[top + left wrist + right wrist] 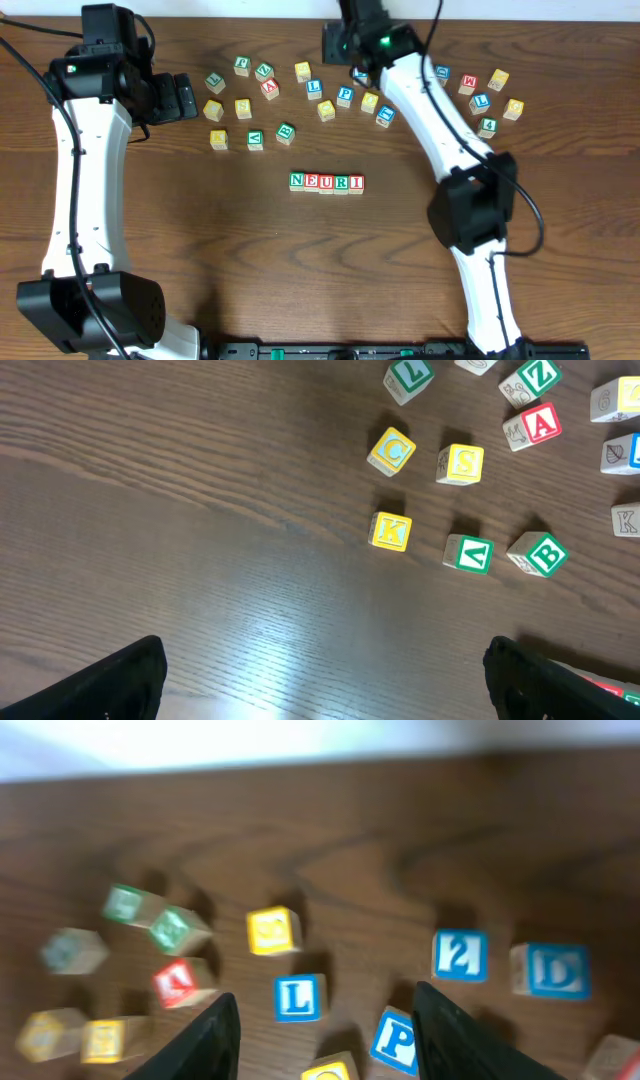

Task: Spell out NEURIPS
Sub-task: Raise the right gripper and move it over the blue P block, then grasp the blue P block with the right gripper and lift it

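Five wooden cubes stand in a row reading N E U R I [327, 182] at the table's middle. The blue P cube [345, 96] [396, 1040] lies among loose cubes at the back. A yellow S cube [243, 107] [460, 463] sits in the back-left group. My right gripper [352, 52] [325, 1050] hovers open over the back cubes. Between its fingers I see the P cube and a blue L cube [298, 997], and it holds nothing. My left gripper [185, 97] [325, 685] is wide open over bare wood beside the left group.
Loose cubes scatter along the back: yellow C [392, 450], yellow K [390, 531], green B [543, 554] and red A [540, 424] on the left. Blue 2 [460, 955] and blue D [555, 970] lie right of the P. More cubes [490, 95] sit at the far right.
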Tool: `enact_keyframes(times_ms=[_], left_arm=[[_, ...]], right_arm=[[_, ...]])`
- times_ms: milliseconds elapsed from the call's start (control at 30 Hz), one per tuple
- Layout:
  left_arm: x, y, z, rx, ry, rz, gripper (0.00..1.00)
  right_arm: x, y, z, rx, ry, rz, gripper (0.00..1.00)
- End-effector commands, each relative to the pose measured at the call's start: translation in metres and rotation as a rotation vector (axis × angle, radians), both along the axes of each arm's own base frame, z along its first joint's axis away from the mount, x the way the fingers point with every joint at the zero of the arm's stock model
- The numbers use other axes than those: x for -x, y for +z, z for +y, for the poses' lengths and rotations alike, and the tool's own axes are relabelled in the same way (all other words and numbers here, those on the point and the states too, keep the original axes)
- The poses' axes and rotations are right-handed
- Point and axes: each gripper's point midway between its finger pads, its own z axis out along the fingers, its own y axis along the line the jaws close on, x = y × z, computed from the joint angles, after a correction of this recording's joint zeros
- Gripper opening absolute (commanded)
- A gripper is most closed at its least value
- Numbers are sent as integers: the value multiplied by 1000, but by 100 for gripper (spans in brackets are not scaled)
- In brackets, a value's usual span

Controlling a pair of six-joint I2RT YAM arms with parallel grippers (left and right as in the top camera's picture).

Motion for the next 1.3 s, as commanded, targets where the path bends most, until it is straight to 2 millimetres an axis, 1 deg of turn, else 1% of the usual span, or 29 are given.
enact_keyframes(times_ms=[0,33,67,133,200,267,433,533,700,733,767,800,1033,1267], left_arm=[[1,7,4,-18,-3,-15,100],[1,7,4,-18,-3,-15,100],[1,7,4,-18,-3,-15,100],[1,7,4,-18,-3,-15,100],[1,7,4,-18,-3,-15,100],[1,7,4,-18,-3,-15,100],[1,7,4,-18,-3,-15,100],[1,7,4,-18,-3,-15,100],[1,7,4,-18,-3,-15,100],[1,7,4,-18,-3,-15,100],[1,7,4,-18,-3,-15,100],[1,7,4,-18,-3,-15,100],[1,7,4,-18,-3,-15,100],[1,7,4,-18,-3,-15,100]], right_arm=[[-6,-23,-2,-13,-67,35,49],[-6,-35,-2,-11,-75,55,49],[-6,-40,-2,-11,-80,64,49],[-6,-57,-2,-4,-90,90,48],[-6,-67,-3,1,-102,106,48],[-6,-73,-6,10,-123,116,48],[-5,-78,-15,45,-158,117,48],[-3,-85,-17,56,-161,134,48],[0,-107,-18,57,-188,175,49],[1,-115,-18,59,-194,187,49],[1,-117,-19,58,-197,192,49],[1,-124,-20,63,-201,203,49],[5,-140,-22,76,-208,234,49],[8,-144,-23,82,-206,250,42]])
